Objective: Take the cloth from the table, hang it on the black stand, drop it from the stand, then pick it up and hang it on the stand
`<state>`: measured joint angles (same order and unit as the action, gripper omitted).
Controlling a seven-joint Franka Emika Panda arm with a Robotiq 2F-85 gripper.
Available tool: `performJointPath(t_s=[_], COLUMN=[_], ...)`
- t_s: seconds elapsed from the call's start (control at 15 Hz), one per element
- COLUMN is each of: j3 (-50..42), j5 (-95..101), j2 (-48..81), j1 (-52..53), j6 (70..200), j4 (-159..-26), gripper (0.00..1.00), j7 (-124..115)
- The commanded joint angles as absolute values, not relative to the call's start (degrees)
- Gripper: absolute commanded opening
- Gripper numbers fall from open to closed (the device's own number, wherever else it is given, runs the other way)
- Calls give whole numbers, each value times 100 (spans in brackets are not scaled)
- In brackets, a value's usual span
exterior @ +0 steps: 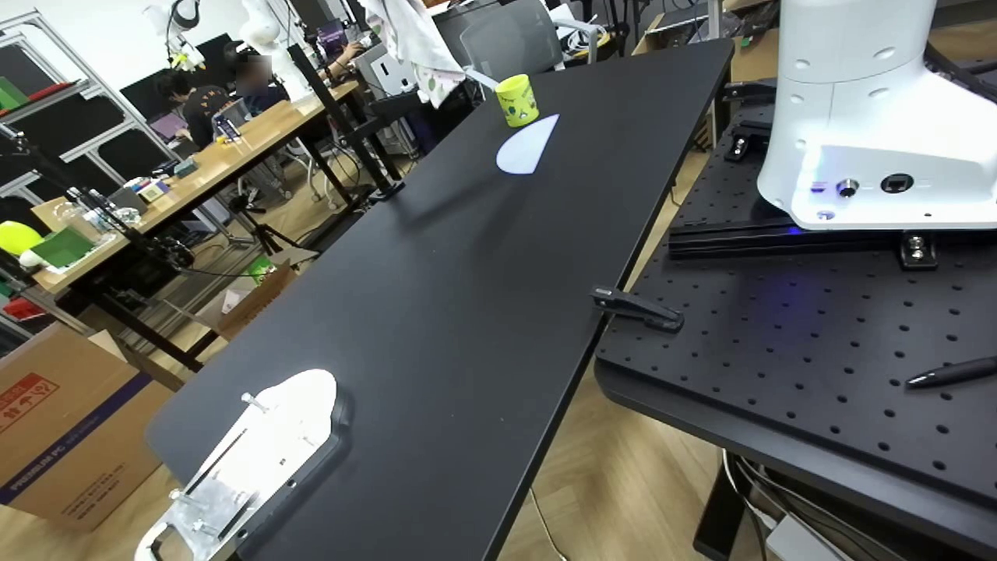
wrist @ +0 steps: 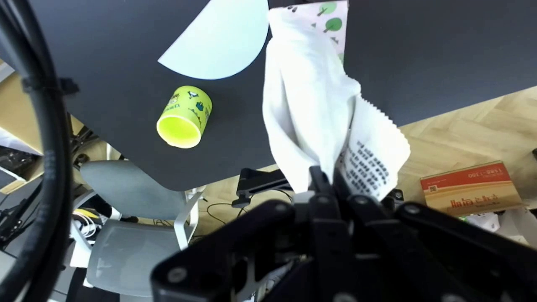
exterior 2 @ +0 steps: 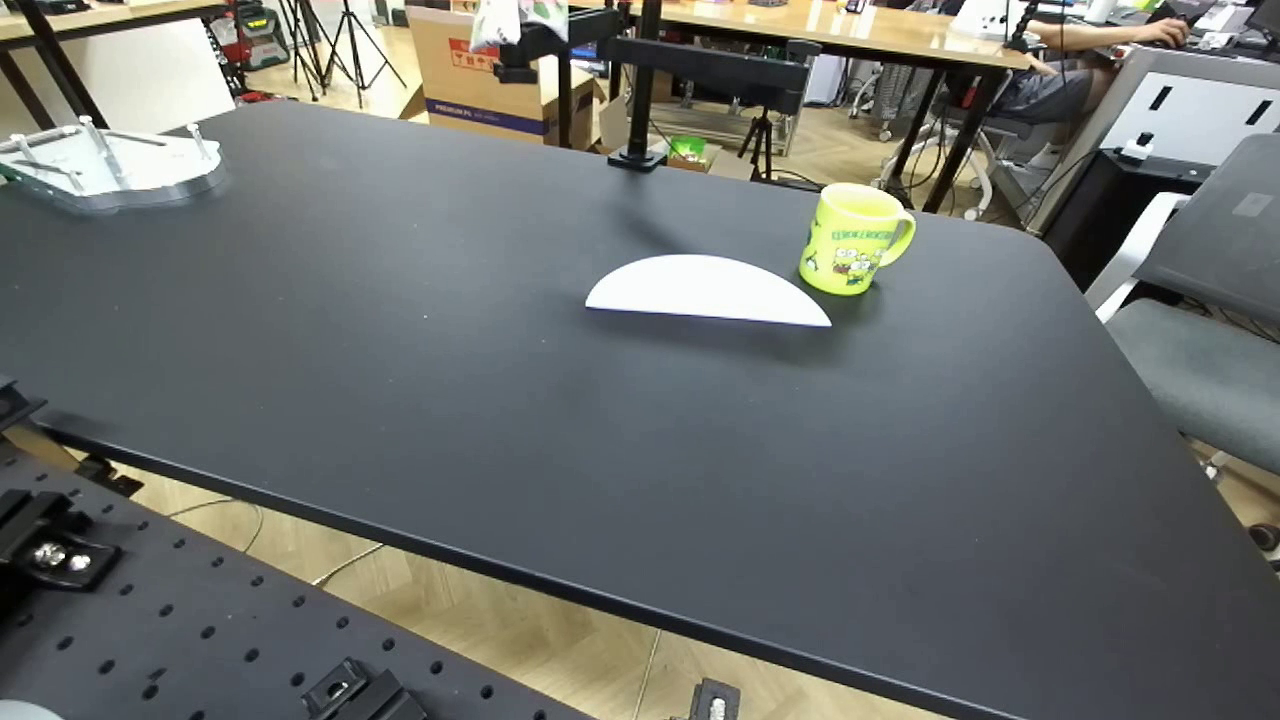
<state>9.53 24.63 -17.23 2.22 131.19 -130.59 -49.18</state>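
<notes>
One end effector (wrist: 327, 174) is in sight, at the bottom of the wrist view, its two fingers (wrist: 317, 184) drawn together and clamped on one cloth (wrist: 312, 96). The cloth hangs from them, white and loosely folded, seen against the worktop (exterior 2: 560, 430), with green print at one corner and dark lettering (wrist: 367, 167), too blurred to read, near the grip. In both exterior views it comes in at the top edge, its upper part cut off, and shows near the one black stand (exterior 2: 641, 95), whose foot sits on the worktop's far edge. Whether cloth and stand touch, I cannot tell. On the worktop are one yellow-green mug (exterior 2: 852, 240), upright, and one white half-disc (exterior 2: 705, 290) just beside it. One white oblong (exterior: 257, 444) with at least three pegs (exterior 2: 102, 150) lies toward the opposite end, well apart from both. One black clip (exterior: 639, 308) reaches from the worktop's near edge to the perforated plate (exterior: 779, 343), where one white arm base (exterior: 864, 140) stands and one pen (exterior: 950, 372) lies, partly out of frame. One grey chair (wrist: 126, 251) stands beyond the mug's end, and one orange-and-red box (wrist: 470, 188) shows past the worktop in the wrist view.
</notes>
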Motion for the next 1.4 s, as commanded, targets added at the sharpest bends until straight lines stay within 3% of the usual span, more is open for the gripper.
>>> performJointPath(t_s=[0.0, 0.67, 1.33], j3=[970, 873, 1065], j5=[2354, 2008, 1478], j2=[-1547, -1479, -2868], j1=[75, 16, 107], j6=[13533, 14051, 13902], j4=[-13311, -13883, -14771], gripper=[1, 1, 1], j7=[-4967, -4821, -4271])
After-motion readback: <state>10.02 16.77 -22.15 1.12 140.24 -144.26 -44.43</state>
